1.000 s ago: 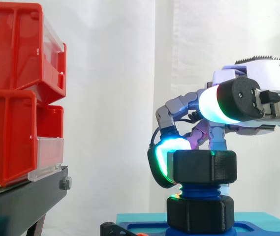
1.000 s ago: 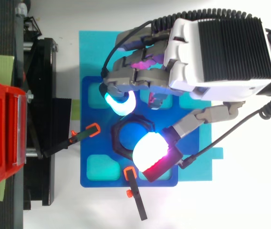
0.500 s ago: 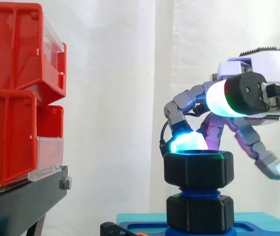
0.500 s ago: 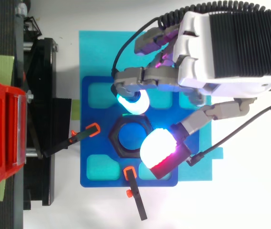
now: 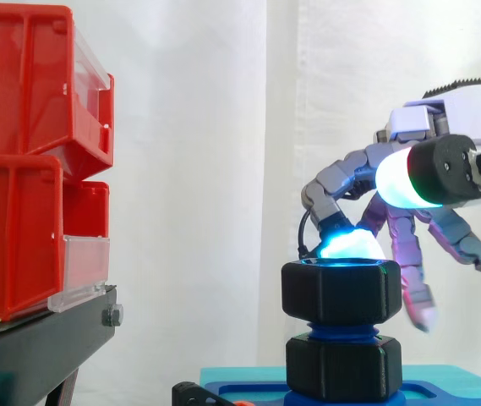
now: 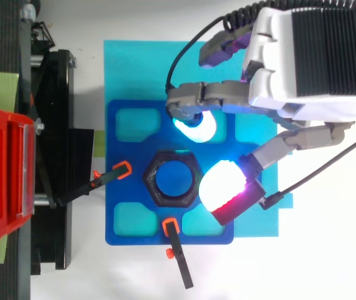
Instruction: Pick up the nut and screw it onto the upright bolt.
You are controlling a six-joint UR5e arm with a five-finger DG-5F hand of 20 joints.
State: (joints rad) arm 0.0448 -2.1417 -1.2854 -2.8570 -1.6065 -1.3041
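At the near edge of the blue plate (image 6: 121,236) we are finding an orange-tipped clamp (image 6: 174,240) pointing inward. Behind it, at the plate's centre, the black nut (image 5: 341,292) is sitting on the upright blue bolt (image 5: 341,328), its axis vertical, with thread showing above a lower black collar (image 5: 344,368). The hand (image 6: 309,62) is hovering toward the plate's far right corner, spread wide and holding nothing. Its thumb pad (image 6: 223,186) is just beside the nut's right flank, and its cyan fingertip (image 6: 193,128) is apart on the far side. We are judging that the next turn needs the hand to reach left and close on the nut.
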